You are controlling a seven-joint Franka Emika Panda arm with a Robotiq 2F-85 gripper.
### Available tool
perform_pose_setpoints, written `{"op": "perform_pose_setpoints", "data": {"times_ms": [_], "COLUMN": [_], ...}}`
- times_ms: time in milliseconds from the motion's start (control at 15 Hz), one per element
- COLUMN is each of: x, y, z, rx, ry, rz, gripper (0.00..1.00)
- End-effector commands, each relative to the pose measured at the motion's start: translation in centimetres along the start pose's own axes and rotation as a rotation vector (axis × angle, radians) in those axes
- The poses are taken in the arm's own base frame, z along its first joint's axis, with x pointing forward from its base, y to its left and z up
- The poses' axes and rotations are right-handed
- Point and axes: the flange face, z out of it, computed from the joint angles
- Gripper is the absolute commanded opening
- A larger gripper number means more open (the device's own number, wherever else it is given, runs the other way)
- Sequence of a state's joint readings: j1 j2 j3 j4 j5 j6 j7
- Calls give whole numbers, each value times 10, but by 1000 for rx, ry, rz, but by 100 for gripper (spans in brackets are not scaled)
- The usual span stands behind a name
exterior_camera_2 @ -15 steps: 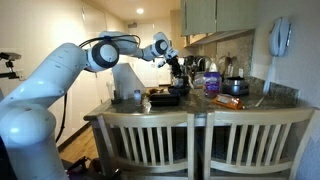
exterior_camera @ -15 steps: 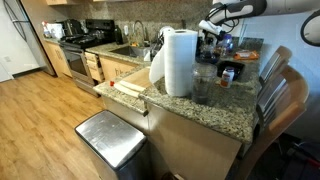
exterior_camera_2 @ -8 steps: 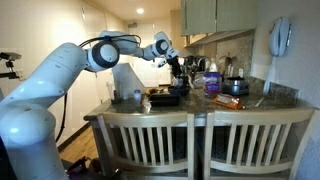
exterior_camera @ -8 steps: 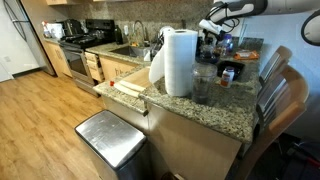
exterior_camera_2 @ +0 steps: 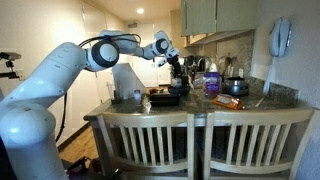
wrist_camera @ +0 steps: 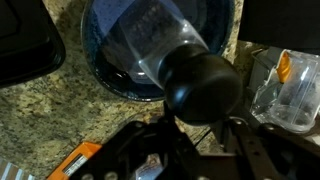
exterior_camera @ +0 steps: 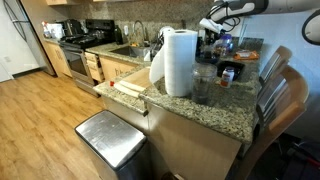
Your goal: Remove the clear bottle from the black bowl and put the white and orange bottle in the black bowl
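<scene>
Clear bottle (wrist_camera: 150, 45) is standing in the black bowl (wrist_camera: 98, 70), cap (wrist_camera: 203, 85) just ahead of our gripper (wrist_camera: 198, 135). We have its fingers (wrist_camera: 250, 150) part open.

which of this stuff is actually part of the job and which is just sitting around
Job: black bowl, clear bottle standing in it, white and orange bottle.
Lying about: paper towel roll, trash can, black tray, clear tumbler.

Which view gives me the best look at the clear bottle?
Wrist view: the clear bottle shows close up, standing in the black bowl. In both exterior views it is too small to make out.
</scene>
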State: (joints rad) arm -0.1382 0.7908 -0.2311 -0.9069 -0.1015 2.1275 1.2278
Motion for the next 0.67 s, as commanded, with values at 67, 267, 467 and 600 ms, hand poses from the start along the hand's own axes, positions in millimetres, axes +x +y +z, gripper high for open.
{"op": "perform_pose_setpoints", "data": {"times_ms": [67,267,467,600], "x": [2,-1,-1,-2], "y": [3,1,2,2], "z": [-4,1,2,3], "rx": [-7,-12,-39,-26], "ry": [-25,-5,15,0], "rz": [-1,6,24,13], "gripper": [4,19,62,52]}}
